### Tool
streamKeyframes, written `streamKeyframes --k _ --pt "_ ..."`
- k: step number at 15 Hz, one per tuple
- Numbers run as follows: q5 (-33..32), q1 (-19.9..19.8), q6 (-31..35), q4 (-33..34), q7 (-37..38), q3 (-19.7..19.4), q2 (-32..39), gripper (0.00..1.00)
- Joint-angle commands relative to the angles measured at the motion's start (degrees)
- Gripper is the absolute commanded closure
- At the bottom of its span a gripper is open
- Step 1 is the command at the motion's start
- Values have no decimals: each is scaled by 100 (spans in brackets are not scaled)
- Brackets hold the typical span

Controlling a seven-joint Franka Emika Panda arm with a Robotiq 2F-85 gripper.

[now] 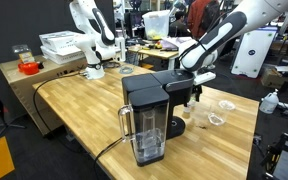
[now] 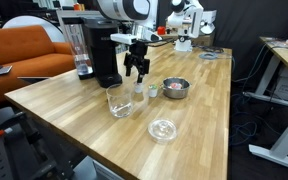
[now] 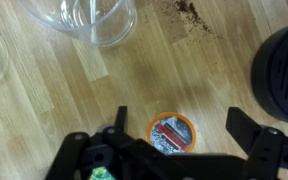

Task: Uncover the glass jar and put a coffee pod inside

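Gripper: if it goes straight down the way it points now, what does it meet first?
Most likely the coffee pod, which lies on the table right under the open gripper in the wrist view. How high the gripper is above the pod is unclear.

We log a butcher-block wooden table (image 2: 199,110), an orange sofa (image 2: 19,50) behind it, a dark backdrop (image 1: 14,20), grey floor (image 2: 269,125), and 1 further desk (image 2: 287,45) at frame edge.
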Motion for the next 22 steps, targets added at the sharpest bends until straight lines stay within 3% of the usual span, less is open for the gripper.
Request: streamKeyframes --k 1,12,22 --pt "123 -59 -55 299 -157 48 228 0" --pt "552 -421 -88 758 -6 -71 447 0" --pt "642 -347 -109 764 0 -76 536 0"
